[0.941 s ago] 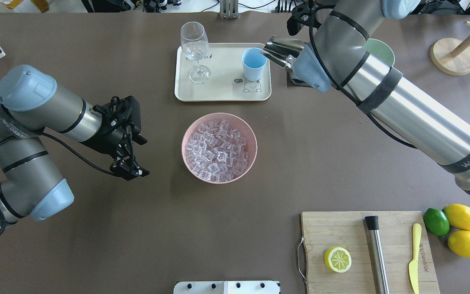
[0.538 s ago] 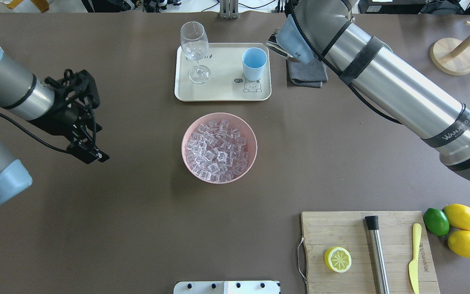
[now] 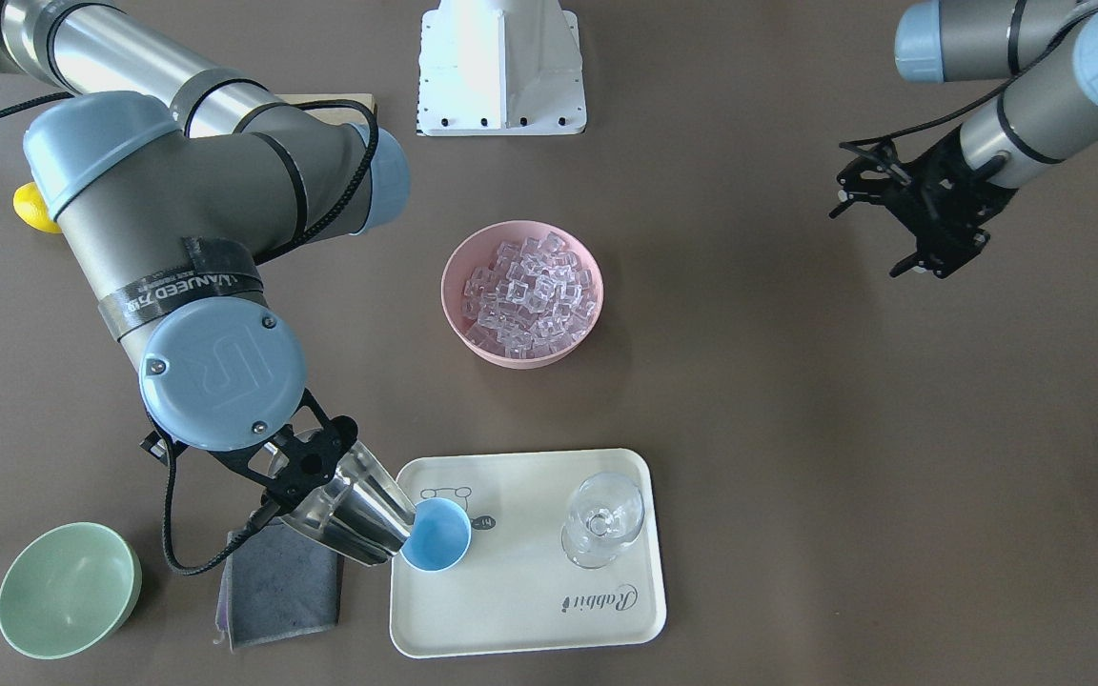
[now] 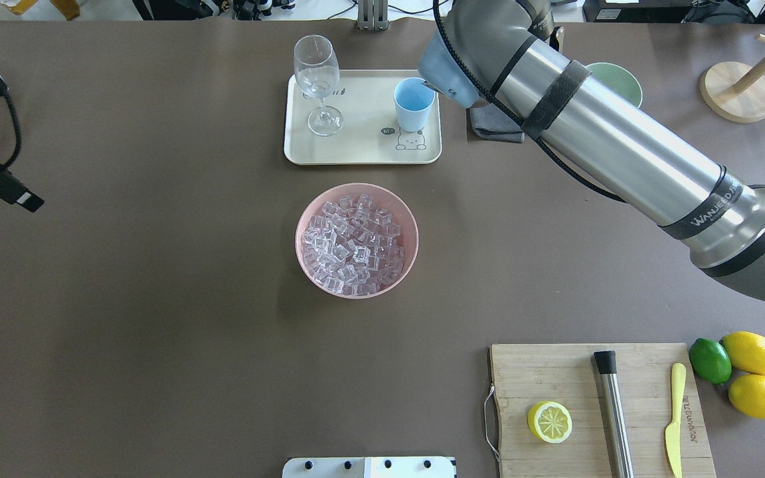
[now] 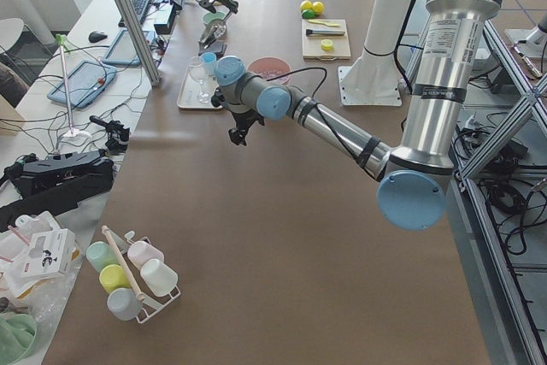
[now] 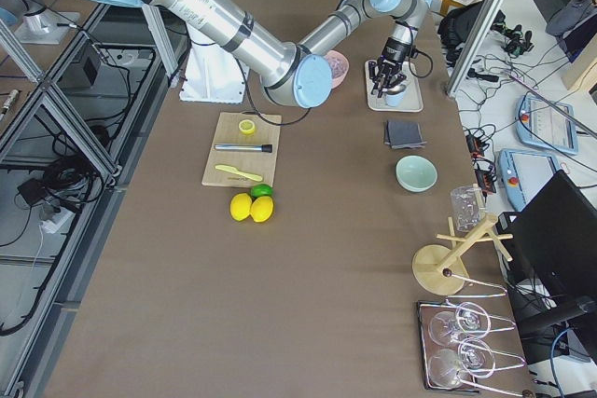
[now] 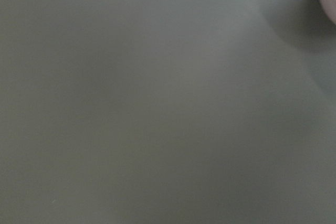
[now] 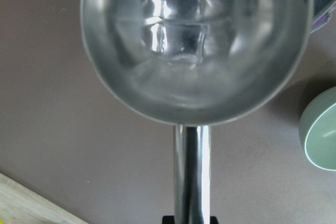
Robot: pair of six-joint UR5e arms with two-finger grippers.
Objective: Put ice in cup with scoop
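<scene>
Bamboo comes first: the chopping board (image 4: 555, 372) lies nearest the robot's base, on its right, with a halved lemon (image 4: 549, 421), a steel cylinder (image 4: 613, 415) and a yellow knife (image 4: 674, 418) on it. At mid-table stands the pink bowl (image 4: 303, 219), heaped with ice (image 4: 356, 242). The left gripper (image 3: 883, 233) hangs well off to the bowl's left, its jaws spread with nothing between them.

Farther out, the cream tray (image 4: 356, 143) carries a stemmed glass (image 4: 317, 79) and the cup (image 3: 437, 535), which stands at the tray's right edge. The right gripper (image 3: 306, 472) is just beside the tray, above a grey cloth (image 3: 277, 581), pinching the handle of the scoop (image 3: 354, 514). The scoop slants from the gripper toward the cup, its mouth at the cup's rim. The right wrist view shows a few cubes lying in the trough. A green bowl (image 3: 68, 591) sits beyond the cloth.
</scene>
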